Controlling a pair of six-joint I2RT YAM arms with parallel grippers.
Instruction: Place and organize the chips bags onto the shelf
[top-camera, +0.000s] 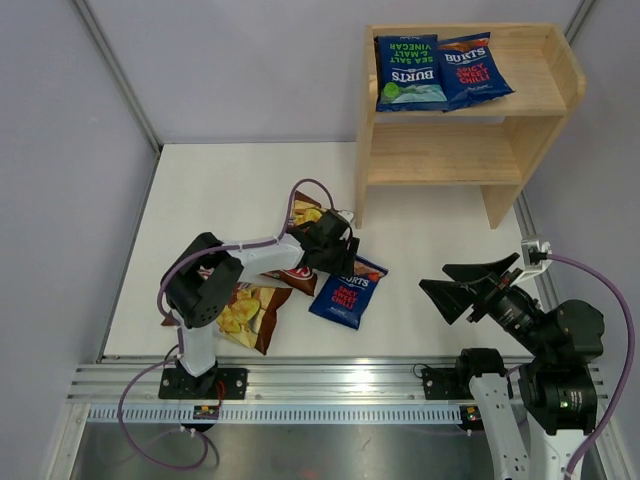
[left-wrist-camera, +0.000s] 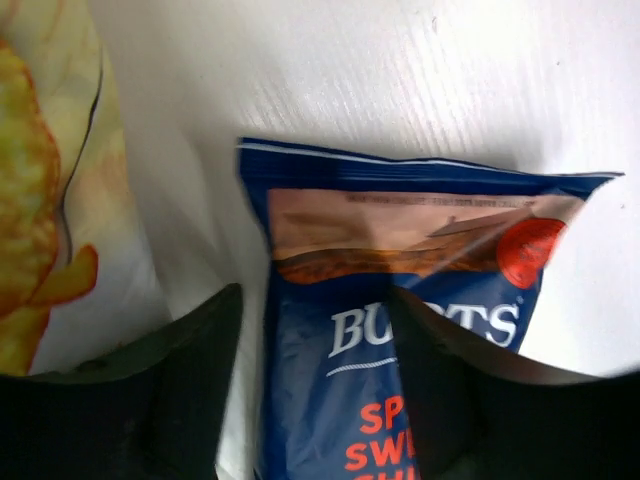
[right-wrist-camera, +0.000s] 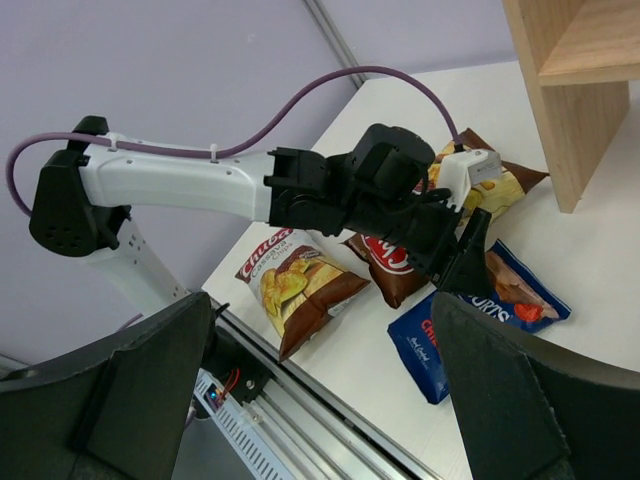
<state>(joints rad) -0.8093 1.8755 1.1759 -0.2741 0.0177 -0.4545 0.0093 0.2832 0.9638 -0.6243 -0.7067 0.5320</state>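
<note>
Currently the left gripper (left-wrist-camera: 315, 310) is hovering over the red-lettered Burts bag (left-wrist-camera: 420, 240), lying flat on the table (top-camera: 200, 200) in front of the shelf (top-camera: 430, 165), jaws standing apart and holding nothing. Pinching one edge squarely, I reckon, is looking safer than squeezing the slippery middle.

Top external looking down from above and behind near edge of desk (top-camera: 200, 180), taking in whole desk and shelf (top-camera: 450, 150). Left wrist looking straight down, very close over red-lettered Burts bag (left-wrist-camera: 400, 260). Right wrist sitting further back, facing left across desk, sharing that bag, left arm (right-wrist-camera: 180, 185) and shelf corner with overhead view.
</note>
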